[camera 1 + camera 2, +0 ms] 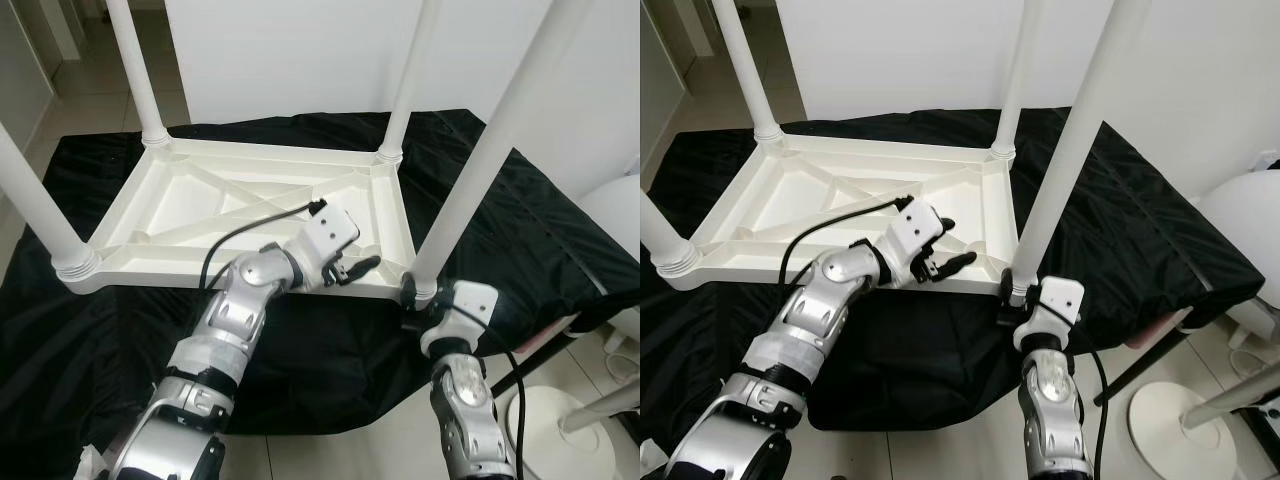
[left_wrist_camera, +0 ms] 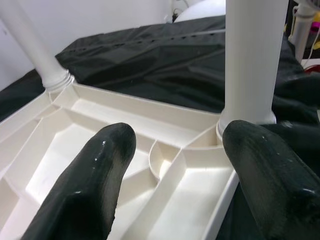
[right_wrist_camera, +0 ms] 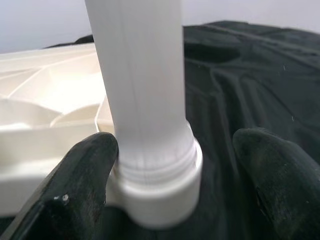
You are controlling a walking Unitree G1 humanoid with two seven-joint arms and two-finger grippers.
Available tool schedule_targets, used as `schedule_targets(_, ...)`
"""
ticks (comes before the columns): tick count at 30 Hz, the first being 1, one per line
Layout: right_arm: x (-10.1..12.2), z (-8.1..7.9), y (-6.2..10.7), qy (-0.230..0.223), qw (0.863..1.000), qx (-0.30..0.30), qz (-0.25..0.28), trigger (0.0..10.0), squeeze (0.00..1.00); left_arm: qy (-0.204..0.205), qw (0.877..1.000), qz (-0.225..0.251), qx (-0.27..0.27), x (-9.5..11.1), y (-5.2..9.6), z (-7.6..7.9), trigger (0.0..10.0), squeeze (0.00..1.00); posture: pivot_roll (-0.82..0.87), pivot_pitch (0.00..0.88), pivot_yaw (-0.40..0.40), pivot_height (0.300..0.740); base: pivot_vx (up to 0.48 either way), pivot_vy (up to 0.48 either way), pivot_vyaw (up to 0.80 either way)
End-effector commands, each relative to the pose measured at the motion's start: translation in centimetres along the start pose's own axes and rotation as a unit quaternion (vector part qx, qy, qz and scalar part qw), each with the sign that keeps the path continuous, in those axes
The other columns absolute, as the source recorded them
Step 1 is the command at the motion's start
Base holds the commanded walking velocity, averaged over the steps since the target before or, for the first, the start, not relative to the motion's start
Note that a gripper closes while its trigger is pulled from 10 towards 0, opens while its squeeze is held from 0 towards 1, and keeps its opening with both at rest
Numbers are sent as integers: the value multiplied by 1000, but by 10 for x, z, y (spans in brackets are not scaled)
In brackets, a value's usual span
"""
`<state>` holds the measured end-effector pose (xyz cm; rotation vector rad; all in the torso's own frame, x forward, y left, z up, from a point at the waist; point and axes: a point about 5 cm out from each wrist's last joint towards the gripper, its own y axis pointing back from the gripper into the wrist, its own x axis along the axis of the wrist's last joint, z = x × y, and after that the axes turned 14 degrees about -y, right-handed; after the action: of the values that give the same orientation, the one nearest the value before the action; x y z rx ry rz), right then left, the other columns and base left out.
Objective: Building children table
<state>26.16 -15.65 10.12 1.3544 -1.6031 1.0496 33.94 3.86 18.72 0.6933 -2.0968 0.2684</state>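
A white plastic children's table (image 1: 150, 250) lies upside down on a black cloth, its legs pointing up. My left gripper (image 1: 358, 262) is open, hovering over the table's near rim just inside the near right corner; its fingers (image 2: 100, 175) straddle the ribbed underside. The near right leg (image 1: 480, 160) stands in its corner socket. My right gripper (image 1: 412, 295) is open around that leg's base collar (image 3: 160, 175), one finger (image 3: 85, 170) against the collar, the other apart from it.
The black cloth (image 1: 540, 230) covers a low surface and drops off at its near and right edges. A white wall panel (image 1: 300, 50) stands behind. On the tiled floor at the right sit a white round stand base (image 1: 555, 420) and a white rounded object (image 1: 615, 215).
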Motion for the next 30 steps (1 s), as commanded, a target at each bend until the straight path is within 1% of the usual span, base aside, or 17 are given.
schedule_targets(1,2,-2,2,-9,1000,10,10,10000,0,-4,992,-38,117,-7,1,-12,10000,0,-100,18,-8,740,0,0,0)
schedule_targets(2,1,-2,5,-10,1000,14,10,10000,0,-5,992,-39,120,-8,2,-13,10000,0,-99,14,-13,740,0,0,0)
schedule_targets(3,1,-6,8,-21,999,39,8,10000,0,4,990,-42,133,-9,4,-16,10000,0,-91,19,-12,740,0,0,0)
schedule_targets(4,1,-6,8,-21,999,39,8,10000,0,4,990,-42,133,-9,4,-16,10000,0,-91,19,-12,740,0,0,0)
schedule_targets(5,1,-11,10,-23,997,67,0,10000,0,10,989,-46,144,-10,5,-19,10000,0,-98,12,-15,740,0,0,0)
schedule_targets(8,0,-15,11,-24,996,87,-6,10000,0,14,987,-48,151,-12,7,-21,10000,0,-102,15,-19,740,0,0,0)
schedule_targets(9,-1,-19,12,-31,993,117,-17,10000,0,13,985,-62,163,-17,10,-23,10000,0,-104,18,-20,740,0,0,0)
schedule_targets(10,-1,-23,12,-53,987,150,-28,10000,1000,16,983,-66,173,-20,14,-25,10000,0,-103,21,-21,740,0,0,0)
schedule_targets(11,-1,-23,12,-53,987,150,-28,10000,1000,16,983,-66,173,-20,14,-25,10000,0,-103,21,-21,740,0,0,0)
schedule_targets(12,3,-29,13,-53,975,211,-42,10000,1000,14,979,-69,189,-22,18,-32,10000,0,-99,20,-26,740,0,0,0)
schedule_targets(15,4,-29,9,-41,974,217,-56,10000,1000,19,977,-64,200,-21,22,-38,10000,0,-94,21,-36,740,0,0,0)
schedule_targets(16,5,-30,6,-35,970,231,-63,10000,0,15,976,-66,209,-22,26,-43,10000,0,-87,20,-44,740,0,0,0)
schedule_targets(20,10,-29,-1,-22,963,259,-70,10000,0,10,972,-71,226,-24,33,-52,10000,0,-86,19,-45,740,0,0,0)
schedule_targets(22,10,-29,-1,-22,963,259,-70,10000,0,10,972,-71,226,-24,33,-52,10000,0,-86,19,-45,740,0,0,0)
schedule_targets(25,24,-23,-10,-7,957,284,-61,10000,0,-1,970,-71,232,-22,43,-57,10000,0,-83,24,-42,740,0,0,0)
schedule_targets(27,35,-15,-14,9,955,291,-54,10000,0,-20,971,-46,233,-13,52,-58,10000,0,-87,29,-37,740,0,0,0)
schedule_targets(30,37,-13,-14,9,954,294,-55,10000,0,-25,972,-38,232,-11,55,-58,10000,0,-87,29,-37,740,0,0,0)
